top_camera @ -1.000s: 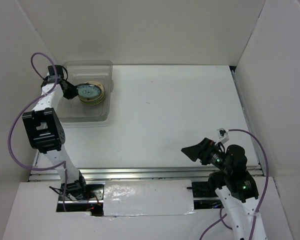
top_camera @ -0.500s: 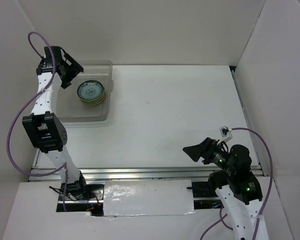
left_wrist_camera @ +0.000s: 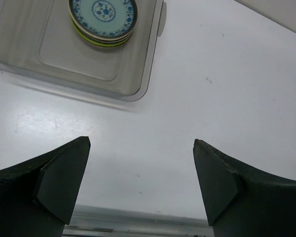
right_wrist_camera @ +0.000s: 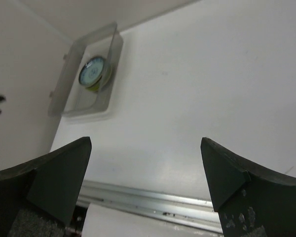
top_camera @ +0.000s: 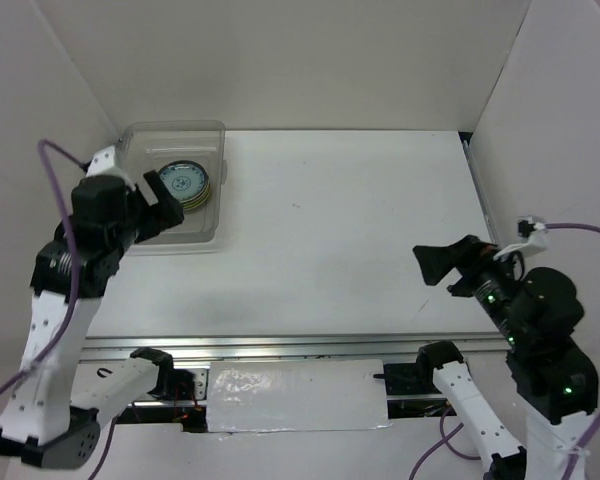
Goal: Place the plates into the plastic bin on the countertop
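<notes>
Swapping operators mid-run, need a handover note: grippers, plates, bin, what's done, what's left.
Left gripper: open, empty, above the countertop just short of the plastic bin.
Right gripper: open, empty, raised over the near right of the countertop.
Plates: one stack inside the bin, toward its right side, with a blue-patterned one on top and a lime green edge below. The number in the stack cannot be told.
Done: no plate shows on the countertop outside the bin.
Left: probably nothing; confirm the count.
</notes>
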You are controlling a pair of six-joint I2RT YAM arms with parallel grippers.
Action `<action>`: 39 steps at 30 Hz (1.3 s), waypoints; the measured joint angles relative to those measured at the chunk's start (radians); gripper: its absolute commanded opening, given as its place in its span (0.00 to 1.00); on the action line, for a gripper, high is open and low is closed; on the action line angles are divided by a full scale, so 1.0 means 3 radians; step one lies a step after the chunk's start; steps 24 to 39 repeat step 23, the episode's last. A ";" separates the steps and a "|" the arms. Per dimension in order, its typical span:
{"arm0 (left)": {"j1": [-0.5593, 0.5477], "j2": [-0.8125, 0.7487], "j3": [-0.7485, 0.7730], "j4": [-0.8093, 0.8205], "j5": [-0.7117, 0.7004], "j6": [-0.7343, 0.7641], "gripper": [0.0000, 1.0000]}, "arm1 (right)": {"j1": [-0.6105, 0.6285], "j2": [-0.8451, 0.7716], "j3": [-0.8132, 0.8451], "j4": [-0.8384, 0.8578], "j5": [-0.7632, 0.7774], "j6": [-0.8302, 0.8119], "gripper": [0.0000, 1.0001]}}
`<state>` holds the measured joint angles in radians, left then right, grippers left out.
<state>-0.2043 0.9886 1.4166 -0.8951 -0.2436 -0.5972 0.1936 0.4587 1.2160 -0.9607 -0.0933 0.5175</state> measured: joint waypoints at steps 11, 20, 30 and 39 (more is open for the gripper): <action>-0.0099 -0.1422 -0.0407 -0.0716 -0.0343 0.0072 0.99 | 0.0104 0.0057 0.0936 -0.0520 0.0807 -0.0324 1.00; -0.0097 -0.1932 -0.0243 -0.1086 -0.0512 0.0072 0.99 | 0.0084 -0.0343 0.0684 -0.0699 0.0683 -0.0385 1.00; -0.0097 -0.1929 -0.0252 -0.1132 -0.0514 0.0071 0.99 | 0.0065 -0.0355 0.0680 -0.0698 0.0646 -0.0385 1.00; -0.0097 -0.1929 -0.0252 -0.1132 -0.0514 0.0071 0.99 | 0.0065 -0.0355 0.0680 -0.0698 0.0646 -0.0385 1.00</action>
